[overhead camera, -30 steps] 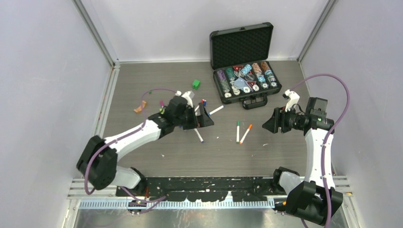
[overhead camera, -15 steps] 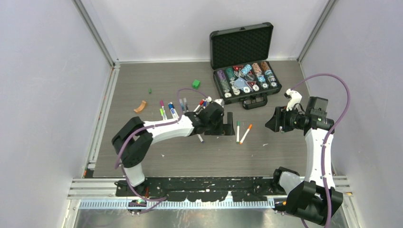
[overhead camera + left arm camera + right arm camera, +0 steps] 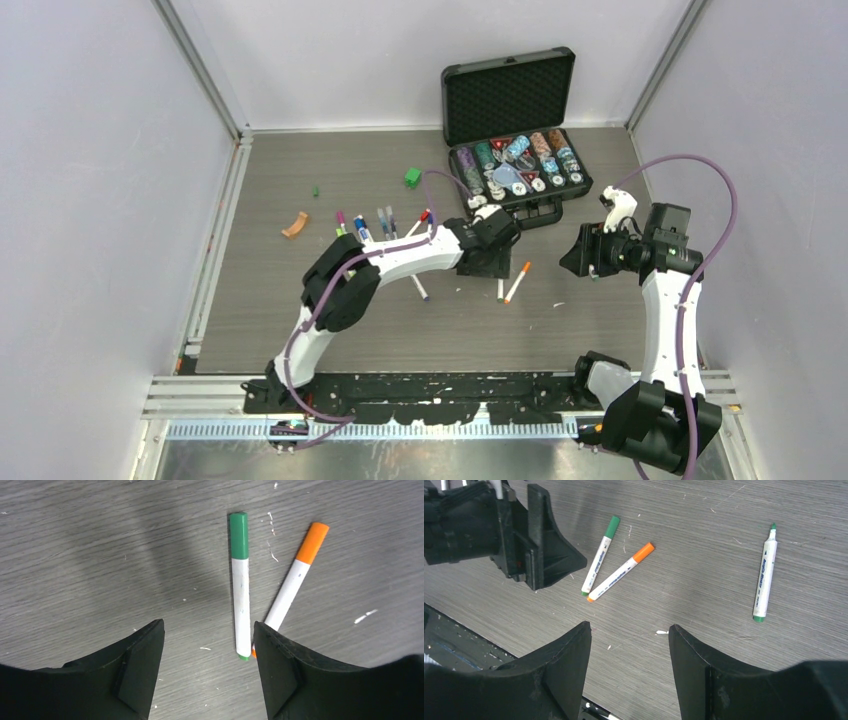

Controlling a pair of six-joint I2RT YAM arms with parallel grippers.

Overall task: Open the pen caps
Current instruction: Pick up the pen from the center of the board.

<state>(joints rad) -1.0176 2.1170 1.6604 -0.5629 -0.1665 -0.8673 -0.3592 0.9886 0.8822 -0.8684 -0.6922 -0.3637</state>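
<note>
Two capped pens lie side by side in mid-table: one with a green cap (image 3: 239, 535) and one with an orange cap (image 3: 312, 542). Both also show in the right wrist view, the green-capped pen (image 3: 599, 562) beside the orange-capped pen (image 3: 621, 572). My left gripper (image 3: 208, 630) hovers open just short of their back ends, nothing between its fingers; from above, the left gripper (image 3: 487, 262) covers most of the green pen. To the right, my right gripper (image 3: 629, 630) is open and empty over bare table. An uncapped green-tipped pen (image 3: 765, 575) lies apart.
Several more pens (image 3: 365, 228) lie in a cluster at left-centre, and one pen (image 3: 418, 287) sits under the left arm. An open black case of poker chips (image 3: 515, 175) stands at the back. A green cube (image 3: 412, 177), an orange piece (image 3: 293, 225) and a small green cap (image 3: 316, 190) lie on the table.
The left arm swung right from the pen cluster to the green and orange pens, and its jaws narrowed somewhat. The right arm has hardly moved.
</note>
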